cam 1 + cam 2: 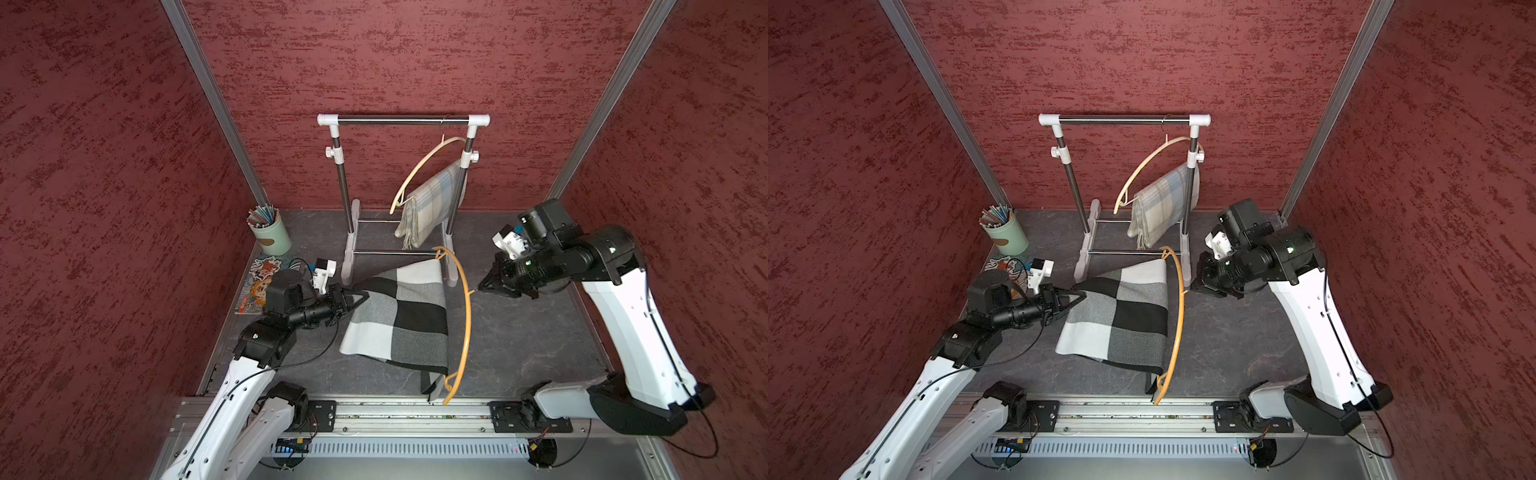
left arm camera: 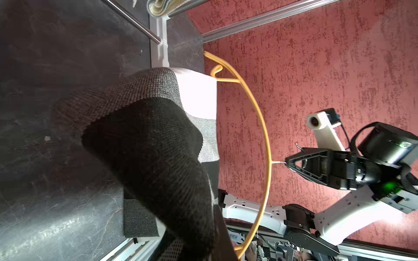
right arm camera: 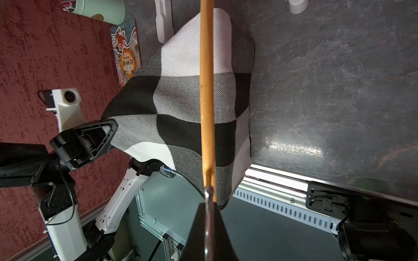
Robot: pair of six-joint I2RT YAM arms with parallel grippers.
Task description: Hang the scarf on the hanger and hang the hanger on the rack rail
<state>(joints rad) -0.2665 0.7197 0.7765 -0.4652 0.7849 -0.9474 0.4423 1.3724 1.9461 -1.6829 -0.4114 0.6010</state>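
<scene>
orange hanger (image 3: 207,90), pinched at its wire hook by the shut right fingers (image 2: 303,154), carries the checked scarf (image 1: 399,316) over its bar, above the table (image 1: 519,332) in front of the rack (image 1: 399,121). left fingers (image 3: 101,123) grip one scarf corner tight, so the step looks like evening the drape. next, i'd judge: free that corner, then lift the hook to the rail. green cup (image 1: 272,237) in the far corner holds thin sticks — pencils or straws, can't tell.
</scene>
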